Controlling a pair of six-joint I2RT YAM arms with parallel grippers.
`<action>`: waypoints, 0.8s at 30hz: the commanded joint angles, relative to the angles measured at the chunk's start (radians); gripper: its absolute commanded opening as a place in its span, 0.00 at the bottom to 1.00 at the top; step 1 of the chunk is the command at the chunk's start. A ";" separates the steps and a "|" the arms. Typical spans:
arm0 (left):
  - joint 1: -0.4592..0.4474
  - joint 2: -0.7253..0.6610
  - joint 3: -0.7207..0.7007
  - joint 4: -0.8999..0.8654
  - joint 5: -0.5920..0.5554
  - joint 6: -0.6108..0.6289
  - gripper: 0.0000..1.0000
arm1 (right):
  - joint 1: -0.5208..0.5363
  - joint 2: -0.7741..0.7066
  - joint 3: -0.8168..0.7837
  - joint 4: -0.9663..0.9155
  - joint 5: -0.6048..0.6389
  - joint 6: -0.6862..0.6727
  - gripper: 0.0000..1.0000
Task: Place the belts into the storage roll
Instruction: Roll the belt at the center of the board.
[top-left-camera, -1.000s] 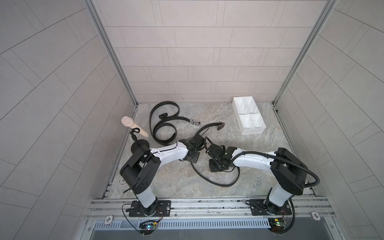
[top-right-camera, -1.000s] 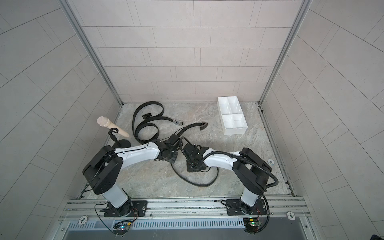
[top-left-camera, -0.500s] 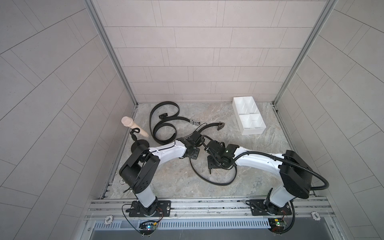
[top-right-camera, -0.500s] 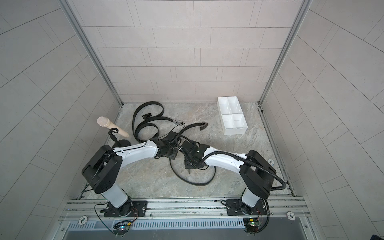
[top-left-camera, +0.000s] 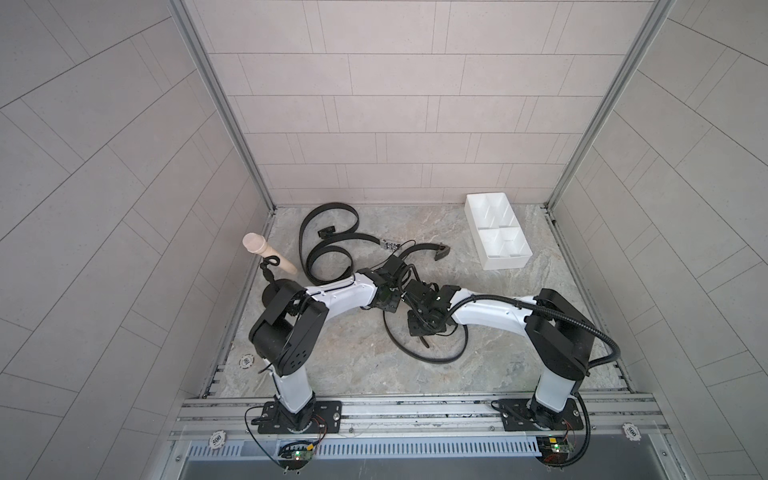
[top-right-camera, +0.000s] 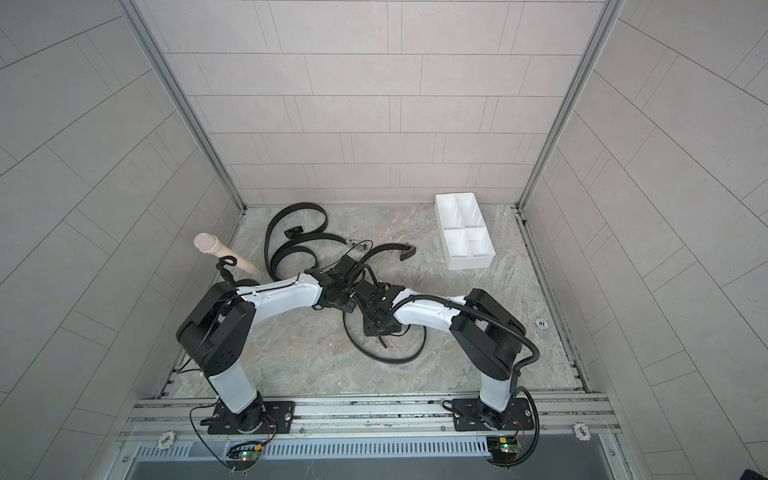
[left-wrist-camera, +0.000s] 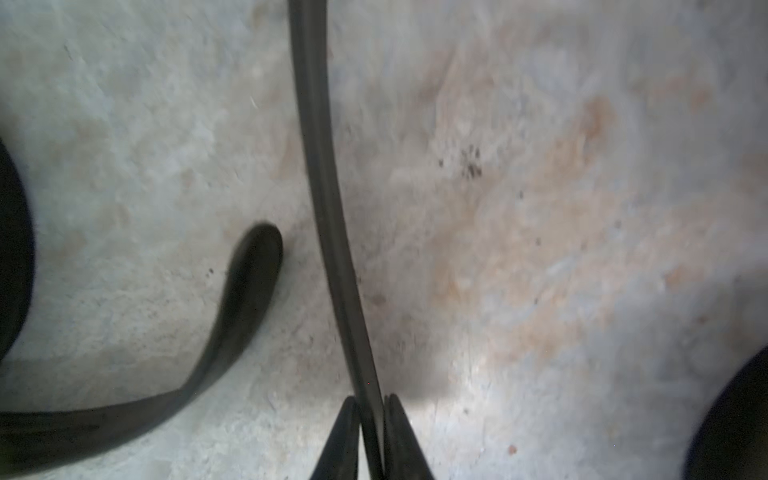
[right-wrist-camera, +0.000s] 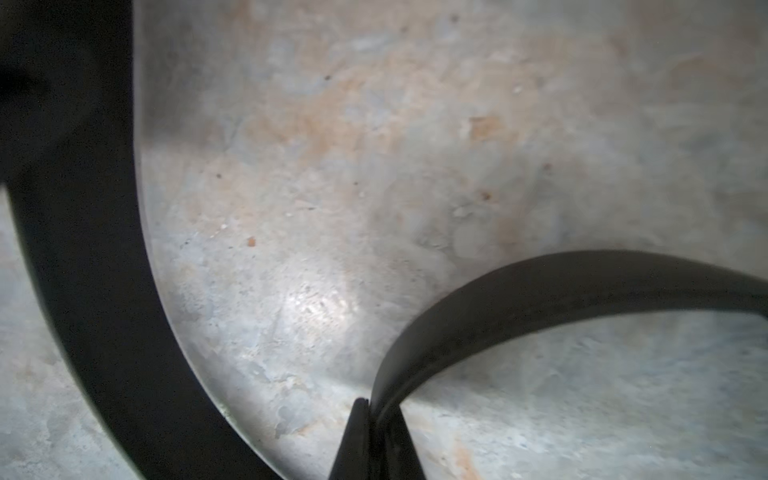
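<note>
Tabletop (top-left-camera: 353, 365): left tool (left-wrist-camera: 371, 402), right tool (right-wrist-camera: 376, 409) seemingly pinch belt (left-wrist-camera: 328, 208).

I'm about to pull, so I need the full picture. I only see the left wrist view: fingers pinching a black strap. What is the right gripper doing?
Observer: The right gripper is shut on a belt.
Operator: Is the tray loaded?
Observer: No. In a top view, none of the compartments of the storage roll holds a belt.
Operator: Any belt lying free?
Observer: A looped belt lies ungripped near the far wall, beside the peg stand.
</note>
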 joint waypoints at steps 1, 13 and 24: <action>0.000 0.044 0.127 0.067 0.021 0.063 0.12 | 0.071 0.065 0.018 0.003 -0.078 -0.011 0.00; -0.002 0.091 0.218 -0.005 0.074 0.119 0.51 | 0.039 -0.139 0.007 -0.147 -0.039 -0.065 0.43; -0.057 -0.257 -0.050 0.001 0.041 -0.019 0.72 | -0.227 -0.319 0.002 -0.268 -0.043 -0.207 0.60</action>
